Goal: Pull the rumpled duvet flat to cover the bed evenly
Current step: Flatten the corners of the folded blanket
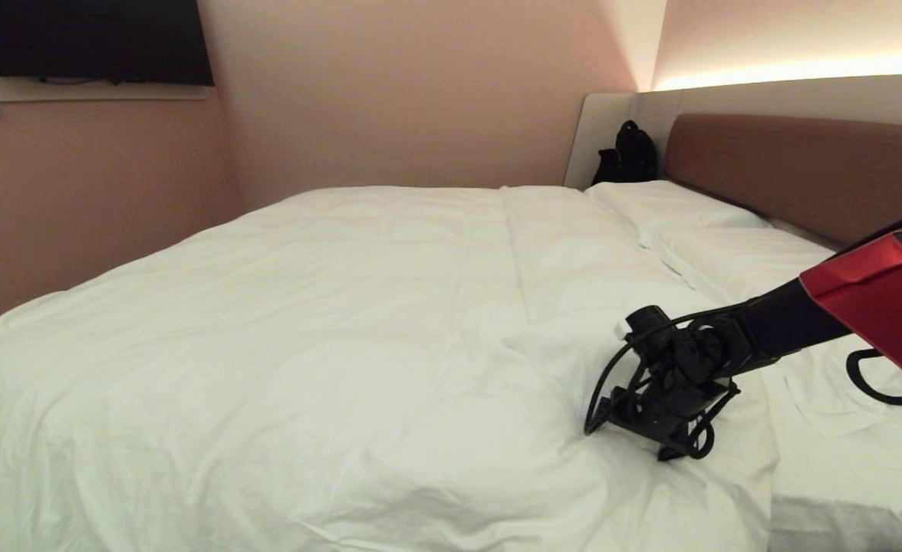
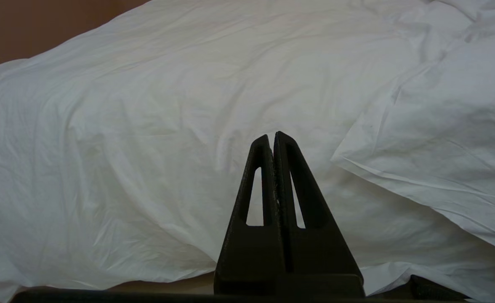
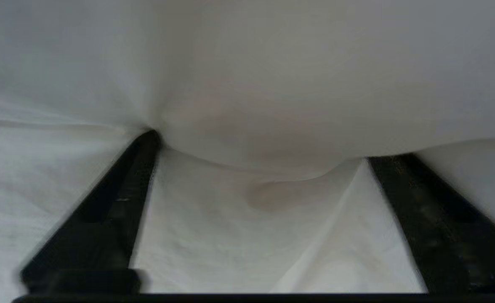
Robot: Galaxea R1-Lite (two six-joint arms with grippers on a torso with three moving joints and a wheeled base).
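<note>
The white duvet [image 1: 344, 307] lies puffy and wrinkled over most of the bed [image 1: 865, 468], with its near right part bunched into folds. My right gripper [image 1: 639, 429] is pressed down into that bunched part. In the right wrist view the right gripper [image 3: 264, 149] is open, its black fingers [image 3: 117, 202] wide apart with duvet [image 3: 247, 75] cloth bulging between the tips. My left gripper [image 2: 272, 136] is shut and empty, held low before the duvet [image 2: 146, 126] where it hangs over the bed's side.
Two white pillows [image 1: 666, 203] [image 1: 742, 253] lie against the brown headboard [image 1: 804, 169]. A black bag [image 1: 627, 153] stands in the far corner. A dark screen [image 1: 98, 38] hangs on the pink wall at the left. Bare sheet [image 1: 842, 414] shows right of the duvet.
</note>
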